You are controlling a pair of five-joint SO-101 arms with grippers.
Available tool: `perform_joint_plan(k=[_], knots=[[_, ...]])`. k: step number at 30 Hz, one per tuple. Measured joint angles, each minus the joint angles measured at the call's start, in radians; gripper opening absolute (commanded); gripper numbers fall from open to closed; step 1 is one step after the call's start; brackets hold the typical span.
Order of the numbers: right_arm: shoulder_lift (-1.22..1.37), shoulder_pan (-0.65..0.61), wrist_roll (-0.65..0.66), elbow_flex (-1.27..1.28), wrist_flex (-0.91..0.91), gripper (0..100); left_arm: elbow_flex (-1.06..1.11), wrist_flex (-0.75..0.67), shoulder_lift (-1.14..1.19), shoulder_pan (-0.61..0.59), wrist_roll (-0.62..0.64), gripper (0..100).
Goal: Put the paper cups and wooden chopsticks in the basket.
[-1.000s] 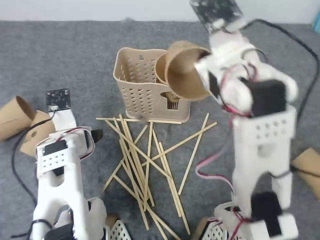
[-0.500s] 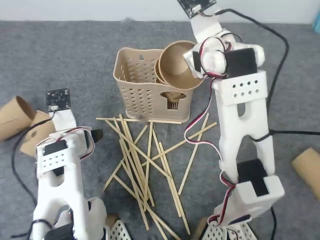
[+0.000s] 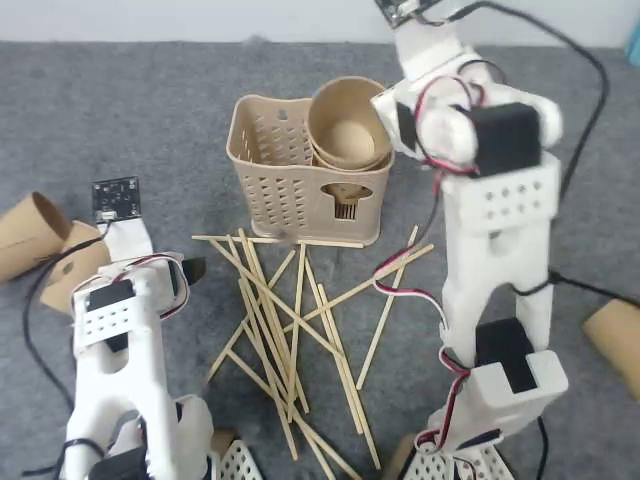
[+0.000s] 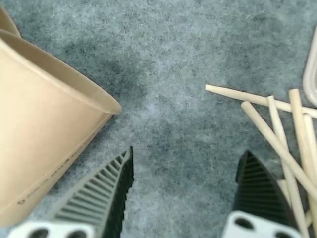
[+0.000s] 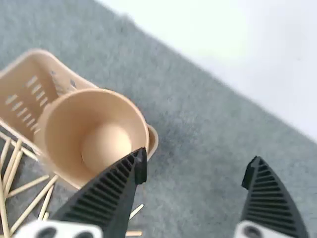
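Note:
A beige slotted basket (image 3: 285, 175) stands at the middle back, with nested paper cups (image 3: 348, 125) in its right end. My right gripper (image 5: 198, 161) is open just above and beside the top cup (image 5: 94, 134), holding nothing. Wooden chopsticks (image 3: 290, 310) lie scattered in front of the basket. Two paper cups (image 3: 30, 235) lie on their sides at the far left. My left gripper (image 4: 187, 156) hangs open over the carpet, between one of those cups (image 4: 44, 144) and the chopstick ends (image 4: 282, 139).
Another cup (image 3: 615, 335) lies at the right edge. The right arm (image 3: 495, 200) rises over the table's right side; the left arm (image 3: 120, 330) stands at the lower left. Grey carpet covers the table, with a pale wall behind.
The right arm carried a tilted cup to the basket, set it into the cup there and opened. The left arm has not moved.

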Motion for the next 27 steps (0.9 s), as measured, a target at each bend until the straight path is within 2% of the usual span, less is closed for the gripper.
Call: perform_joint_plan(k=[4,8,12,17,27], knots=[[-0.005,0.005,-0.029,-0.132,0.038,22.6,0.0,0.0,0.0,0.0,0.0,32],[-0.048,0.031,-0.089,-0.095,0.038,12.6,0.0,0.0,0.0,0.0,0.0,32],[-0.195,0.026,-0.098,0.075,0.038,5.3,0.0,0.0,0.0,0.0,0.0,32],[-0.394,0.055,-0.098,0.315,0.038,4.5,0.0,0.0,0.0,0.0,0.0,32],[-0.729,0.339,-0.078,0.911,0.038,4.0,0.0,0.0,0.0,0.0,0.0,32]])
